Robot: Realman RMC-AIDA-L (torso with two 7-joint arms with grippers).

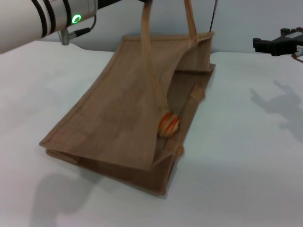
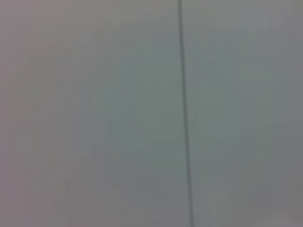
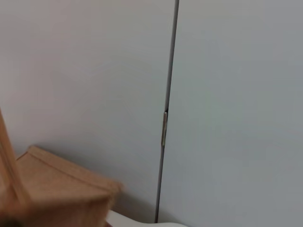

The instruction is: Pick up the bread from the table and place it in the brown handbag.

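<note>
No readable text or labels

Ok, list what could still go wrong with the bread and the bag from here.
1. The bread sits right at the mouth of the brown handbag, by the opening's edge; if the bag shifts or tips, it could roll back out onto the table.
2. The bag's upper side is held up by a taut handle running out of the head view; if it is released, that side may drop and nudge the bread out.

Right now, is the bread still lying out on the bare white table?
No, the bread sits inside the open mouth of the brown handbag, not on the table.
</note>
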